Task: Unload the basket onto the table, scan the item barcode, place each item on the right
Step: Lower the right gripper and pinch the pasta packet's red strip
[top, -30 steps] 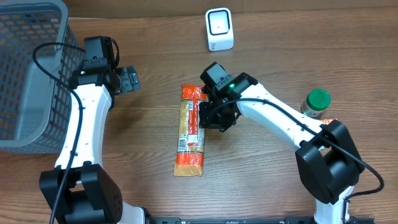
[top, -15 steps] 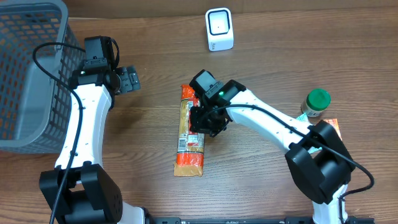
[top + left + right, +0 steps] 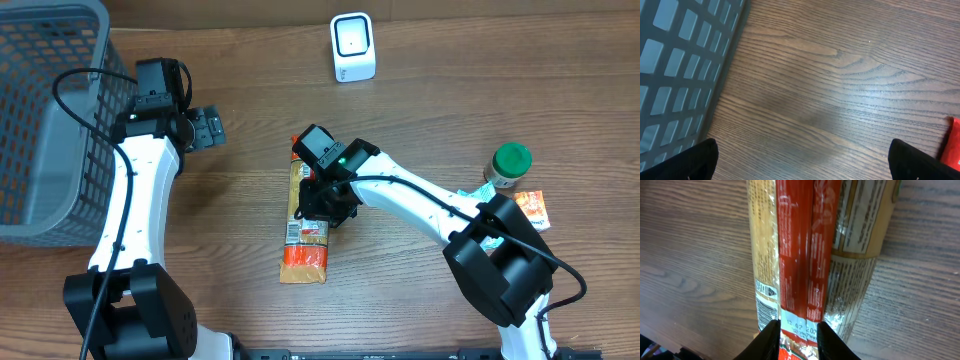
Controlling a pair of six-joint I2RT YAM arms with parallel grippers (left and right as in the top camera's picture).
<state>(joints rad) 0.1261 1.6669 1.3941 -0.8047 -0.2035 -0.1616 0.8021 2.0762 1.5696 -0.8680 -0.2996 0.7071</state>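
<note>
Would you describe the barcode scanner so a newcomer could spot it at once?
From the grey mesh basket at the table's far-left corner, look right along the far edge. The scanner stands alone there, beyond the long orange packet: a small white box with a dark window, unlike anything nearby.

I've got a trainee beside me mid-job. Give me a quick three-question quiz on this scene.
1. True or false: the pasta packet lies inside the grey basket.
2. Which gripper is down at the packet? A: left gripper. B: right gripper.
3. Fill in: the jar by the right arm's base has a ___ lid.
Key: 1 false; 2 B; 3 green.
</note>
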